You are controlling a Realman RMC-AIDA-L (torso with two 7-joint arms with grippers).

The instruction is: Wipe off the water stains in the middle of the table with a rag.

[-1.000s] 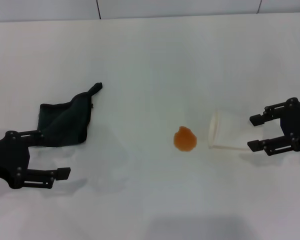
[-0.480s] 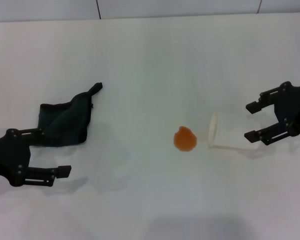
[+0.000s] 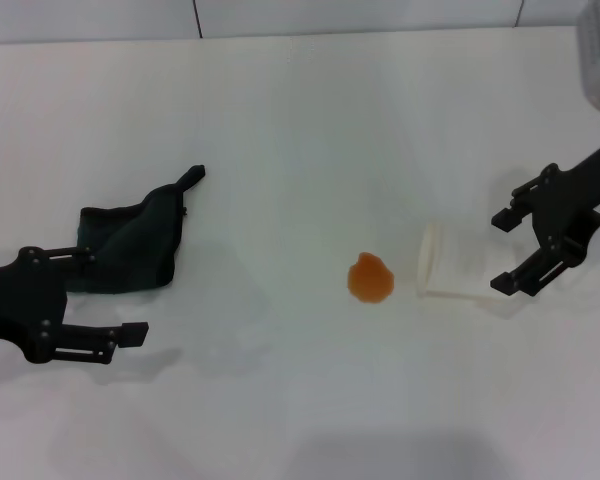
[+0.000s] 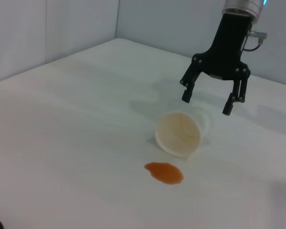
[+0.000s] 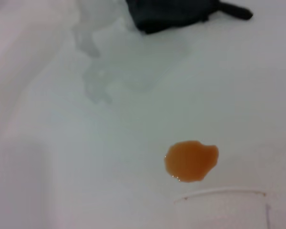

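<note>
Orange-brown stain (image 3: 370, 278): one small wavy-edged blot near the middle of the white table (image 3: 300, 110), untouched. You have nothing to chase but this single spot.

Rag (image 3: 130, 240): dark green-black cloth, crumpled flat on the table well to the left of the stain, pointed corner tail aimed away from the robot. Nothing holds it.

Left gripper (image 3: 120, 295): low over the table, fingers spread wide and empty. One finger lies at the rag's near edge; the other reaches out over bare table. Whether the finger touches the cloth, you cannot tell.

Right gripper (image 3: 508, 250): fingers wide apart, empty, hanging just beyond the base end of the cup and clear of it in the left wrist view.

Cup (image 3: 455, 265): translucent, tipped on its side, mouth toward the stain and just beside it.

Step in hand, as I judge it: getting hold of the cup with the right gripper.

How to do it well: shift the spread fingers to either side of the cup and close gently, so it is held without being crushed. Lift it clear before carrying it off, so you do not drag it through the stain.

Risk: a poor pinch may let the cup roll into the stain.
</note>
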